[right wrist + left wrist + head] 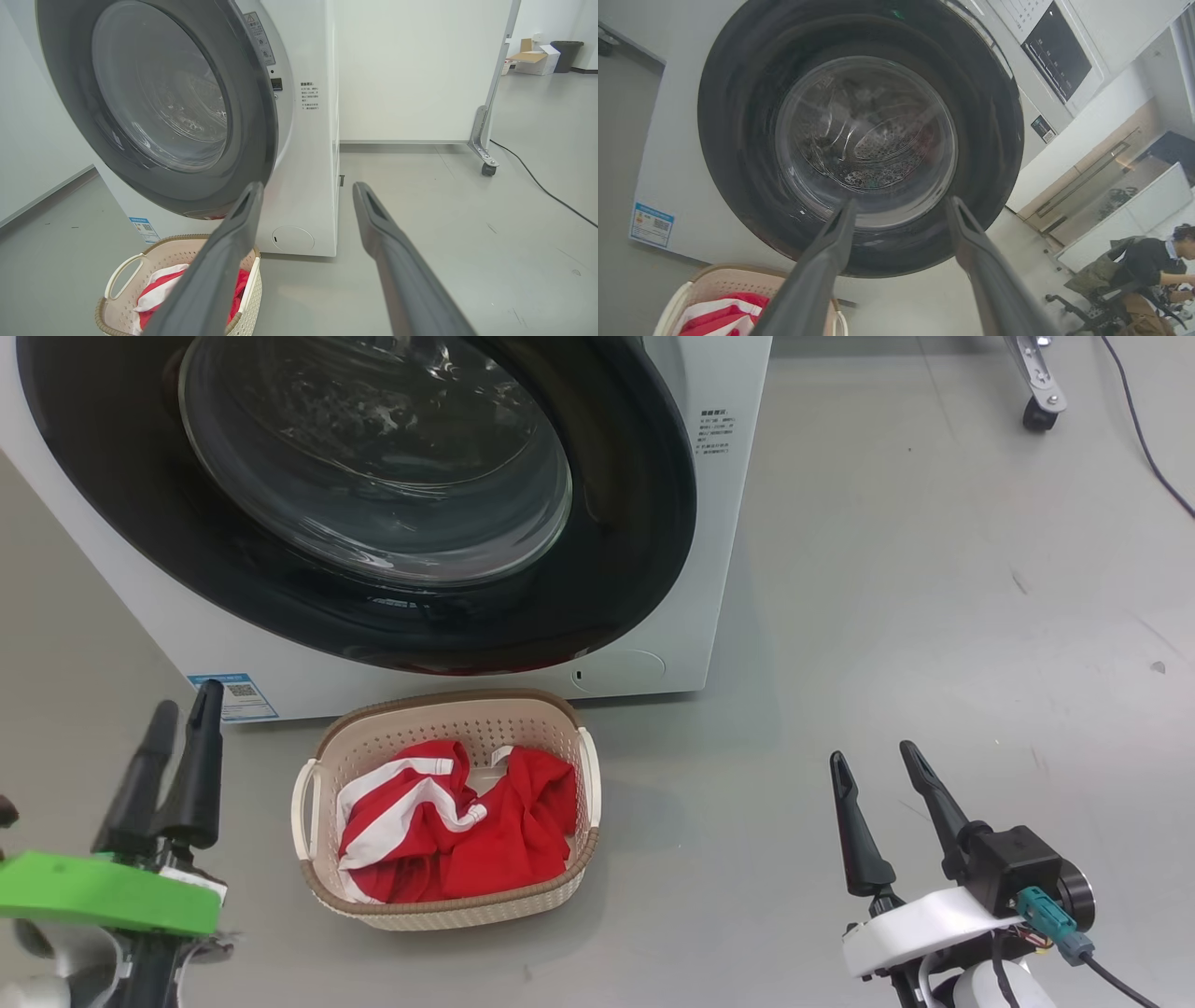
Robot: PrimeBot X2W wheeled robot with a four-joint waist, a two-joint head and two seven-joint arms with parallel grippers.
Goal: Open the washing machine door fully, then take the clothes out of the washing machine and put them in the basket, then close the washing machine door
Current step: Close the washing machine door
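Note:
The white washing machine [719, 476] [672, 163] [303, 140] stands ahead. Its round black-rimmed door [635, 523] [738, 140] [252, 116] stands partly open. On the floor in front sits the cream basket [448, 698] [714, 280] [177, 239], with the red and white clothes [457, 821] [719, 315] [159, 289] inside. My left gripper [189, 700] [902, 201] is open and empty, left of the basket, pointing at the door glass. To the basket's right, my right gripper [874, 752] [307, 186] is also open and empty.
Grey floor spreads to the right of the machine. A castor leg [1038, 392] [486, 163] of a white panel and a black cable [1148, 439] [537, 182] lie at the far right. A person [1153, 266] sits far off. Boxes and a bin [537, 56] stand in the background.

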